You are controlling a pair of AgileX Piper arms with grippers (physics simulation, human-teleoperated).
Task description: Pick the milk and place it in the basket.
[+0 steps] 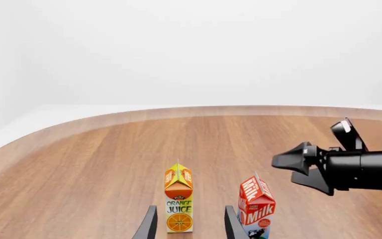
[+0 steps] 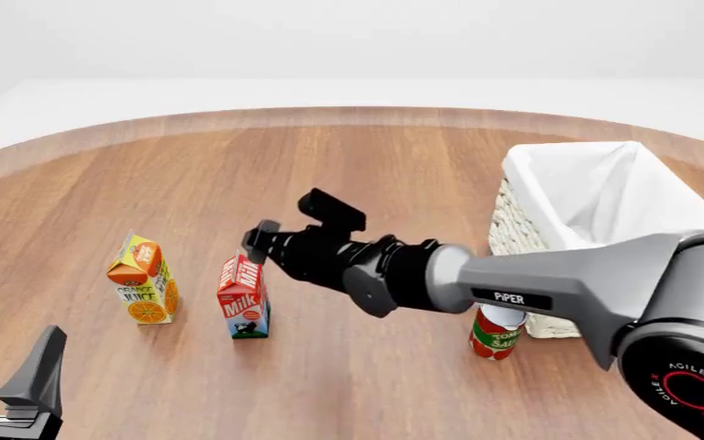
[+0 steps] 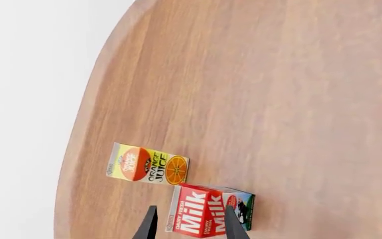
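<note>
The milk (image 2: 243,307) stands upright on the wooden table (image 2: 365,165), a red-topped carton with a blue-and-white base. It also shows in the left wrist view (image 1: 256,206) and the right wrist view (image 3: 208,215). My right gripper (image 2: 259,241) is open and hovers just above and behind the milk, not touching it; in its own view (image 3: 191,215) the fingers straddle the carton. The basket (image 2: 517,229), whitish wicker with white cloth lining, stands at the right. My left gripper (image 2: 7,356) is open and empty at the near left, pointing at the cartons (image 1: 191,211).
An orange juice carton (image 2: 142,280) stands upright just left of the milk, also in the left wrist view (image 1: 178,199) and the right wrist view (image 3: 147,170). A red can (image 2: 494,335) stands in front of the basket, under the right arm (image 2: 548,280).
</note>
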